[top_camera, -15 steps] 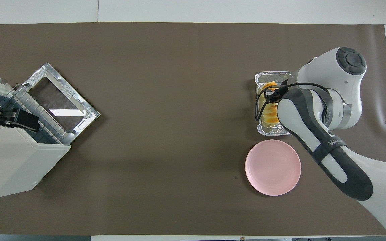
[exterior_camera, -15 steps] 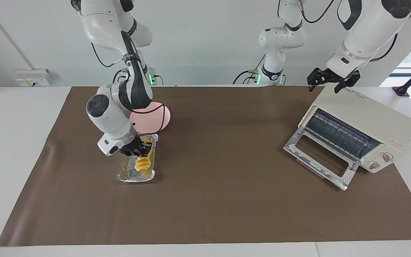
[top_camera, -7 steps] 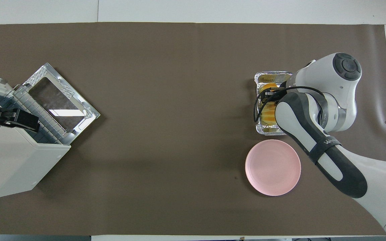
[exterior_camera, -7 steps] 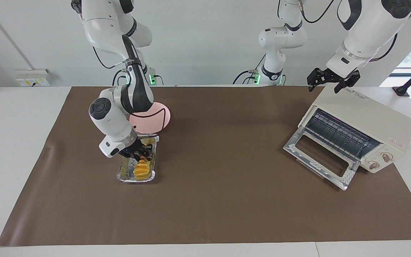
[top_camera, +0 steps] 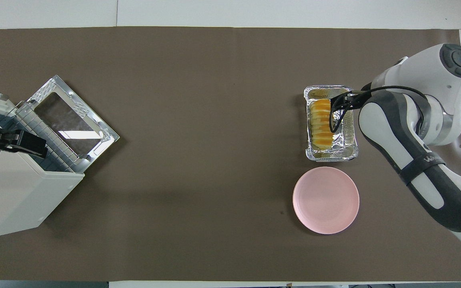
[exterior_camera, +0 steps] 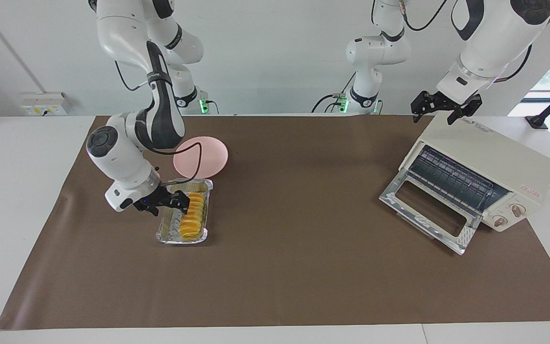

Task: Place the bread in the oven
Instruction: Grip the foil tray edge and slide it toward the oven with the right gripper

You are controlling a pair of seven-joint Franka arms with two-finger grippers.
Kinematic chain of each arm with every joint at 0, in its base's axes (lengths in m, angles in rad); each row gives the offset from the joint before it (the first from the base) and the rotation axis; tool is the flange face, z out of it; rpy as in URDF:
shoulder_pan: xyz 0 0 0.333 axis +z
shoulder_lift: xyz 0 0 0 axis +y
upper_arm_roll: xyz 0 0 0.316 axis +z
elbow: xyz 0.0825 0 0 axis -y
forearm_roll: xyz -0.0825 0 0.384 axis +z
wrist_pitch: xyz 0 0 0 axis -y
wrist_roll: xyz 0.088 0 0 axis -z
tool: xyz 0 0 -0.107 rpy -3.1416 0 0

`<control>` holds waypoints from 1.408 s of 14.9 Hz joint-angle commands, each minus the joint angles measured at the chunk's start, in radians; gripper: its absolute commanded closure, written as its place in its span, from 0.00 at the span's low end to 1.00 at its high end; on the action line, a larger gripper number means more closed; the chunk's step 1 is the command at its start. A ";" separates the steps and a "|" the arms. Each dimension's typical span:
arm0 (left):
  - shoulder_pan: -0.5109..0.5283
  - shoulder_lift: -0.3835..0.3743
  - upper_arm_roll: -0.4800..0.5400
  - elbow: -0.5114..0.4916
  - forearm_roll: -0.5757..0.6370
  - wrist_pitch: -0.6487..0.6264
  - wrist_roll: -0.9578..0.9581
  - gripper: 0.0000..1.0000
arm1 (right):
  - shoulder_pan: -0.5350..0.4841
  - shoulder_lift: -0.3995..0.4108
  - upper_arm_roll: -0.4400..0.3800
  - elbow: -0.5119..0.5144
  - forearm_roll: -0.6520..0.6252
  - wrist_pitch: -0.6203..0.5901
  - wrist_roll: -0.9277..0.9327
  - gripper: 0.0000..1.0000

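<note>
The bread [exterior_camera: 193, 216], a ridged golden loaf, lies flat in a silver foil tray [exterior_camera: 169, 236] toward the right arm's end of the table; it also shows in the overhead view [top_camera: 321, 124], in the tray [top_camera: 349, 138]. My right gripper [exterior_camera: 180, 201] is low over the tray, right beside the bread and on its side toward the right arm's end; it also shows in the overhead view [top_camera: 344, 99]. The cream-white oven [exterior_camera: 494, 157] stands at the left arm's end with its glass door [exterior_camera: 428, 210] dropped open. My left gripper [exterior_camera: 439, 111] waits, open and empty, over the oven's top.
A round pink plate [exterior_camera: 208, 155] sits beside the tray, nearer to the robots. A brown mat [exterior_camera: 294, 229] covers the table between the tray and the oven [top_camera: 10, 192].
The right gripper was down on the bread, which stood tipped up in the tray. It has drawn aside toward the right arm's end, and the bread now lies flat. The left arm has not moved.
</note>
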 commanded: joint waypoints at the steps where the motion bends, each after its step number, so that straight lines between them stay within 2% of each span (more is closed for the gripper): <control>1: 0.001 -0.016 0.003 -0.010 -0.010 0.013 -0.009 0.00 | -0.031 -0.002 0.008 -0.046 -0.013 0.012 -0.031 0.00; 3: 0.001 -0.016 0.003 -0.010 -0.012 0.013 -0.009 0.00 | -0.035 -0.009 0.008 -0.113 -0.013 0.075 -0.040 0.03; 5: 0.001 -0.018 0.003 -0.010 -0.012 0.013 -0.009 0.00 | -0.055 -0.011 0.010 -0.132 -0.013 0.088 -0.091 0.16; 6: 0.001 -0.016 0.003 -0.010 -0.011 0.013 -0.009 0.00 | -0.057 -0.011 0.010 -0.135 -0.013 0.085 -0.109 0.37; 7: 0.001 -0.016 0.003 -0.010 -0.010 0.013 -0.009 0.00 | -0.057 -0.012 0.010 -0.138 -0.011 0.083 -0.110 0.68; 8: 0.001 -0.017 0.003 -0.010 -0.010 0.013 -0.009 0.00 | -0.057 -0.012 0.010 -0.138 -0.011 0.083 -0.110 0.92; 9: 0.001 -0.018 0.003 -0.010 -0.010 0.013 -0.009 0.00 | -0.057 -0.012 0.010 -0.138 -0.011 0.083 -0.108 1.00; 13: 0.001 -0.018 0.003 -0.010 -0.011 0.013 -0.009 0.00 | -0.046 -0.009 0.011 -0.115 -0.010 0.074 -0.111 1.00; 15: 0.001 -0.016 0.003 -0.010 -0.012 0.013 -0.009 0.00 | -0.029 -0.002 0.016 -0.059 0.004 0.051 -0.105 1.00; 18: 0.001 -0.016 0.003 -0.010 -0.010 0.013 -0.009 0.00 | 0.037 0.023 0.016 0.034 0.006 0.016 -0.078 1.00; 21: 0.001 -0.018 0.003 -0.010 -0.010 0.013 -0.009 0.00 | 0.162 0.044 0.014 0.089 0.006 0.017 0.082 1.00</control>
